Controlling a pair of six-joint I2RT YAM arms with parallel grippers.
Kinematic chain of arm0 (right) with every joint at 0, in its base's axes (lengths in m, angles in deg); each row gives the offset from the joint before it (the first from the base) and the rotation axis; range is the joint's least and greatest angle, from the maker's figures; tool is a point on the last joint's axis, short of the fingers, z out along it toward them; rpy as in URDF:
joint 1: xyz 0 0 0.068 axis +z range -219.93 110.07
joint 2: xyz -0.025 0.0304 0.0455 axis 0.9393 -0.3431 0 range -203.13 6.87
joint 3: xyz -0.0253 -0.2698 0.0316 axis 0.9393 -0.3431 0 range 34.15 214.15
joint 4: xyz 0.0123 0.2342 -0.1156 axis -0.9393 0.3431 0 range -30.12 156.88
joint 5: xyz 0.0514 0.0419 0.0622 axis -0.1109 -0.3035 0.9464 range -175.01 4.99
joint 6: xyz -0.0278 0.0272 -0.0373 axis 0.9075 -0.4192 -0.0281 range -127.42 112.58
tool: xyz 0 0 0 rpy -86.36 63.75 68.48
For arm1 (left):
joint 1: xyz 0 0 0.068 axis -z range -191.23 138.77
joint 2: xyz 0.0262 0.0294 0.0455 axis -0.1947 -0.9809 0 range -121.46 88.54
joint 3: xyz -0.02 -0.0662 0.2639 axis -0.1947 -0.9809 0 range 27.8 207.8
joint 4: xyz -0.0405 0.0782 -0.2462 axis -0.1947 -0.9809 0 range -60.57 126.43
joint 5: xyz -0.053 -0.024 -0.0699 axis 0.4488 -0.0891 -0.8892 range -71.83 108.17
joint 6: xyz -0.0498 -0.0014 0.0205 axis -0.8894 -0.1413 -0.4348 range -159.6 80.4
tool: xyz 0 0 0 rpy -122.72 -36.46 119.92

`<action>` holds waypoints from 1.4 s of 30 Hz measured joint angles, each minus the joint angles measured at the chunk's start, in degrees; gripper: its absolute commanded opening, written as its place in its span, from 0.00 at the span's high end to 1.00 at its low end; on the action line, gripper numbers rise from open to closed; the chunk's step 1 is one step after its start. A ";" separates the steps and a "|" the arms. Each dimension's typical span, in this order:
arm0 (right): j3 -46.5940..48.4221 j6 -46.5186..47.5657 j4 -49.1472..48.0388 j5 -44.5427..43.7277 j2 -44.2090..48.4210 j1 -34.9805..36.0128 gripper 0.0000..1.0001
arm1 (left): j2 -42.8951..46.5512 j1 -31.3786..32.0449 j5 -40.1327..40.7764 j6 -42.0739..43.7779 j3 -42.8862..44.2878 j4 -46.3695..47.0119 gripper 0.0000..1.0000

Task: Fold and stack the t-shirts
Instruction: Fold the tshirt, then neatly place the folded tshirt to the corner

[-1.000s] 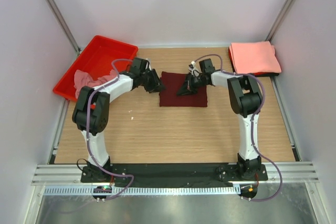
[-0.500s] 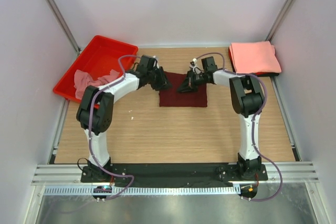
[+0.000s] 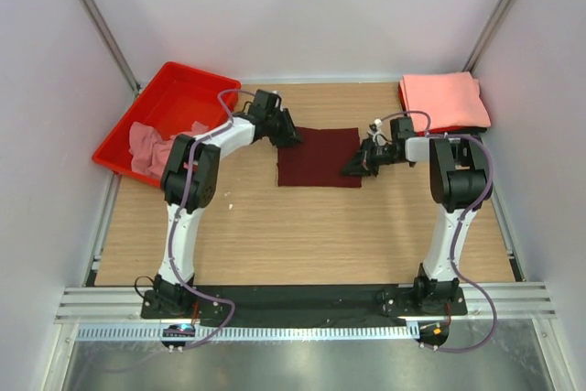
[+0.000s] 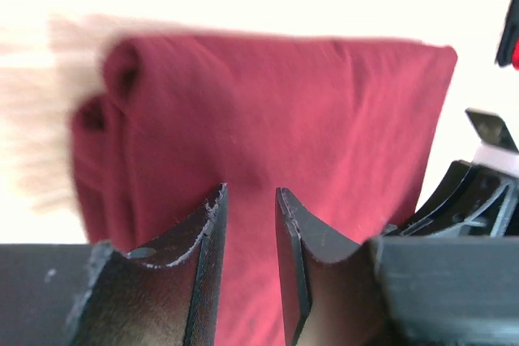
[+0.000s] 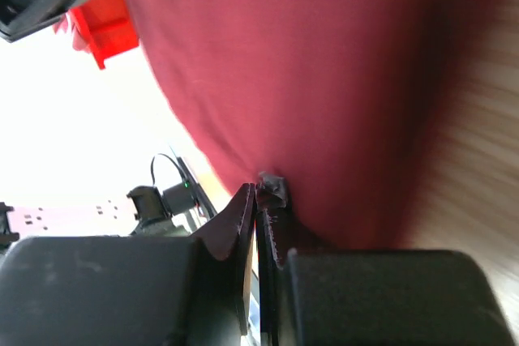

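The dark maroon t-shirt (image 3: 316, 157) lies folded flat as a rectangle mid-table. My left gripper (image 3: 287, 135) is at its far left corner, jaws a narrow gap apart; in the left wrist view (image 4: 250, 197) the maroon cloth (image 4: 276, 111) shows past the gap with nothing pinched. My right gripper (image 3: 352, 168) is low at the shirt's near right corner; the right wrist view (image 5: 259, 188) shows it nearly shut with no cloth pinched. Salmon-pink folded t-shirts (image 3: 443, 101) are stacked at the back right. A dusty pink t-shirt (image 3: 151, 142) lies crumpled in the tray.
The red plastic tray (image 3: 188, 84) stands at the back left, partly over the table edge. A dark edge (image 3: 467, 129) shows under the salmon stack. Bare wood table (image 3: 302, 235) lies in front of the maroon shirt. White walls enclose the sides and back.
My right gripper moved rightward over the maroon cloth to the shirt's right edge, and the shirt still lies flat. My left gripper moved right and back to the shirt's far left corner.
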 measured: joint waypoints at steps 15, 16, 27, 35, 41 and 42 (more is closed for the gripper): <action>-2.91 -0.11 2.34 -4.87 6.16 -2.86 0.56 | -1.68 -2.91 -2.25 0.17 9.18 -5.33 0.66; -1.99 0.17 3.82 -6.56 7.65 -2.86 0.46 | -0.66 -2.91 -2.38 0.28 8.90 -6.05 0.66; 15.67 9.42 10.40 -24.13 7.30 -2.86 0.20 | 15.98 -2.64 -3.26 2.38 -9.29 -7.54 0.67; 21.22 13.70 12.37 -29.88 -4.09 -1.70 0.19 | 17.33 -2.64 -3.06 2.86 -17.00 -11.52 0.67; 21.18 15.65 11.13 -33.90 -4.28 2.45 0.20 | 22.86 -2.64 -2.49 3.23 -17.18 -14.56 0.66; 20.96 15.98 10.99 -34.62 -4.11 2.95 0.20 | 24.06 -2.64 -2.25 3.50 -17.07 -15.30 0.66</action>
